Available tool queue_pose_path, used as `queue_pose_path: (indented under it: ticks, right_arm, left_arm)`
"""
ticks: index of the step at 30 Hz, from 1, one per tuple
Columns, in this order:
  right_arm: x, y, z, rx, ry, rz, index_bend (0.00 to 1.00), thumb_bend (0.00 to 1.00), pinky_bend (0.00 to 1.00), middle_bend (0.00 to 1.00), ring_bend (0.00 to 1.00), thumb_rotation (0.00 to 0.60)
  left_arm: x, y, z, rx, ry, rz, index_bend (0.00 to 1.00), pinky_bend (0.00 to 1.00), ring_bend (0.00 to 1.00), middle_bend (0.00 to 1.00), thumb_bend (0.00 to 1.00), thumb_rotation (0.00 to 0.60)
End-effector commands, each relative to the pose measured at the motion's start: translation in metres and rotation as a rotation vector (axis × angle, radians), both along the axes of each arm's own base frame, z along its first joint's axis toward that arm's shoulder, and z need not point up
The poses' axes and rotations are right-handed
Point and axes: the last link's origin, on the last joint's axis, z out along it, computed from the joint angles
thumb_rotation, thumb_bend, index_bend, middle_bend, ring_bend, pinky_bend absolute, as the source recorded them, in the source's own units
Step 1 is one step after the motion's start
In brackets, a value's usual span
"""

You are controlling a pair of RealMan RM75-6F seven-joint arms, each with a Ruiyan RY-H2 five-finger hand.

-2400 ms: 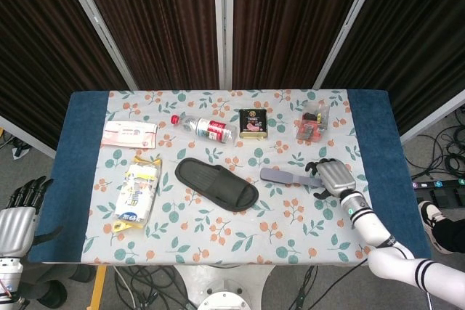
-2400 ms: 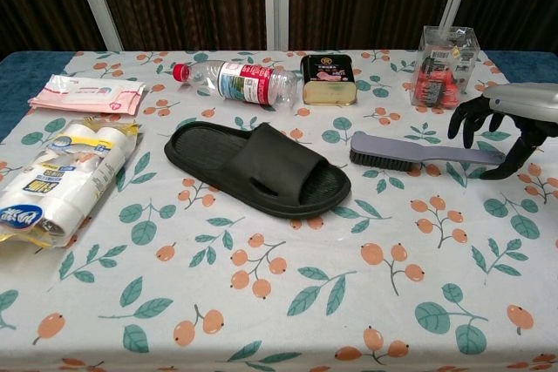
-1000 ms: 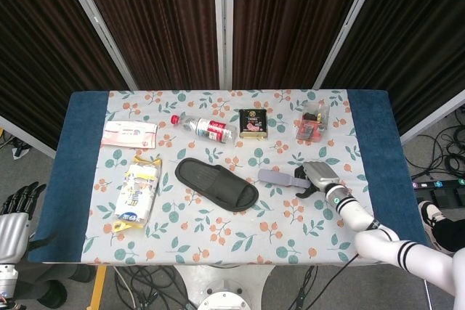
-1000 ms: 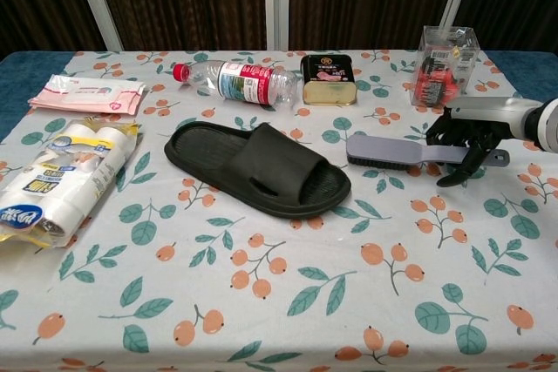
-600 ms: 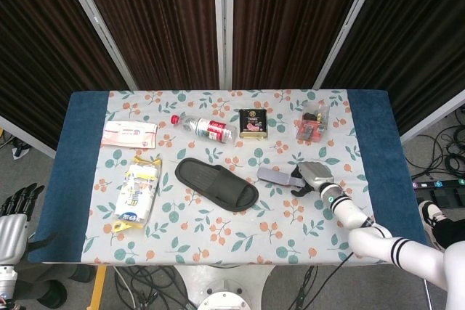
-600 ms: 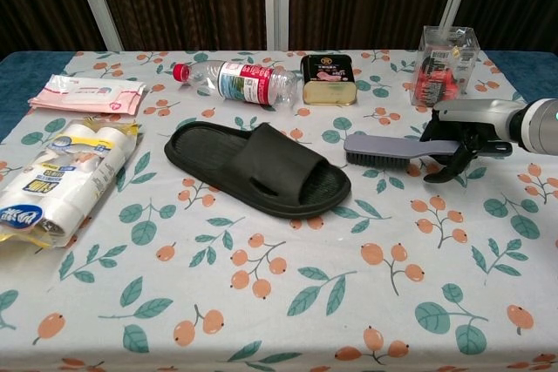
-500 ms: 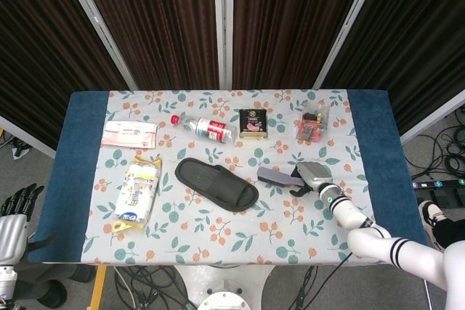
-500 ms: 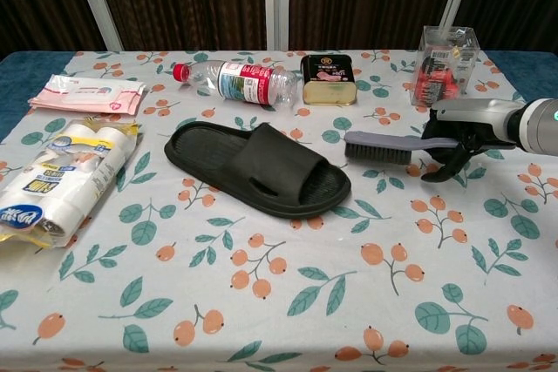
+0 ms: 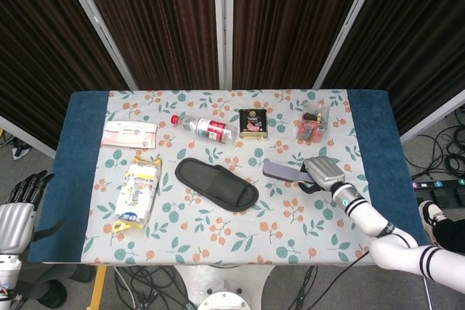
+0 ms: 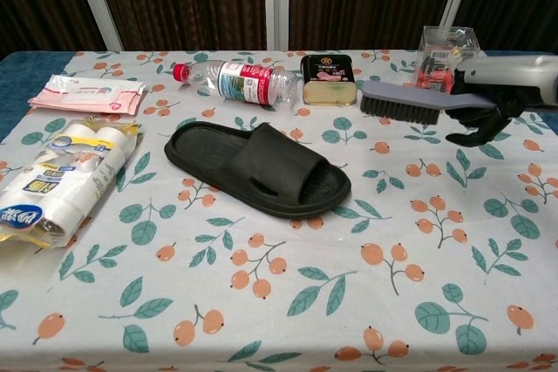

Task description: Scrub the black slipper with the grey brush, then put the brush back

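The black slipper [image 9: 216,182] [image 10: 258,168] lies flat near the table's middle, toe end toward the right. My right hand [image 9: 322,173] [image 10: 500,98] grips the handle of the grey brush [image 9: 280,172] [image 10: 406,102] and holds it lifted above the cloth, bristles down, to the right of the slipper and apart from it. My left hand [image 9: 18,212] hangs off the table's left side, fingers spread, holding nothing; the chest view does not show it.
Along the back are a plastic bottle [image 10: 234,81] on its side, a tin [image 10: 328,78] and a clear box of red items [image 10: 443,63]. A pink packet [image 10: 87,93] and a wrapped roll pack [image 10: 54,185] lie at the left. The floral tablecloth [image 10: 305,302] shows bare in front.
My right hand closed on the brush handle and raised the brush off the table, carrying it up and slightly right. The slipper has not moved.
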Motion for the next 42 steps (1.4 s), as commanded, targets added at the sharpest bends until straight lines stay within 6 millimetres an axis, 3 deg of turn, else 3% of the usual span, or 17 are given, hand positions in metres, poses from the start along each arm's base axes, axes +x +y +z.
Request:
queue_pose_path:
  ticks: [1,5,8,13,18,24,29,37,42]
  right_arm:
    - [0.017,0.009,0.027,-0.038,-0.014,0.102,1.00,0.34,1.00,1.00,1.00,0.600]
    - [0.036,0.014,0.045,-0.060,-0.005,0.202,1.00,0.38,1.00,1.00,1.00,0.600]
    - [0.048,0.018,0.051,-0.060,0.018,0.253,1.00,0.38,1.00,1.00,1.00,0.600]
    - [0.060,0.017,0.048,-0.047,0.044,0.280,1.00,0.38,1.00,1.00,1.00,0.600]
    - [0.069,0.012,0.040,-0.049,0.067,0.294,1.00,0.38,1.00,1.00,1.00,0.600]
    - [0.071,0.004,0.029,-0.049,0.104,0.285,1.00,0.38,1.00,1.00,1.00,0.600]
    - [0.074,0.000,0.017,-0.040,0.121,0.285,1.00,0.38,1.00,1.00,1.00,0.600]
    - [0.075,-0.006,0.004,-0.037,0.141,0.281,1.00,0.38,1.00,1.00,1.00,0.600]
    - [0.073,-0.007,-0.015,-0.015,0.154,0.280,1.00,0.38,1.00,1.00,1.00,0.600]
  left_arm:
    - [0.022,0.032,0.000,-0.058,-0.010,-0.125,0.16,0.14,0.11,0.18,0.31,0.600]
    - [0.052,0.071,-0.012,-0.162,-0.042,-0.251,0.16,0.14,0.11,0.18,0.35,0.600]
    - [0.078,0.107,-0.033,-0.295,-0.082,-0.319,0.16,0.14,0.11,0.18,0.33,0.600]
    - [0.115,0.153,-0.071,-0.469,-0.011,-0.383,0.16,0.14,0.11,0.18,0.28,0.600]
    - [0.147,0.184,-0.112,-0.570,0.086,-0.424,0.16,0.14,0.11,0.18,0.25,0.600]
    - [0.165,0.207,-0.154,-0.670,0.154,-0.379,0.16,0.14,0.11,0.17,0.24,0.600]
    - [0.172,0.216,-0.180,-0.716,0.183,-0.351,0.16,0.14,0.11,0.17,0.24,0.600]
    - [0.176,0.225,-0.203,-0.749,0.219,-0.314,0.16,0.14,0.11,0.16,0.24,0.600]
    - [0.176,0.224,-0.212,-0.768,0.218,-0.295,0.17,0.14,0.11,0.19,0.24,0.600]
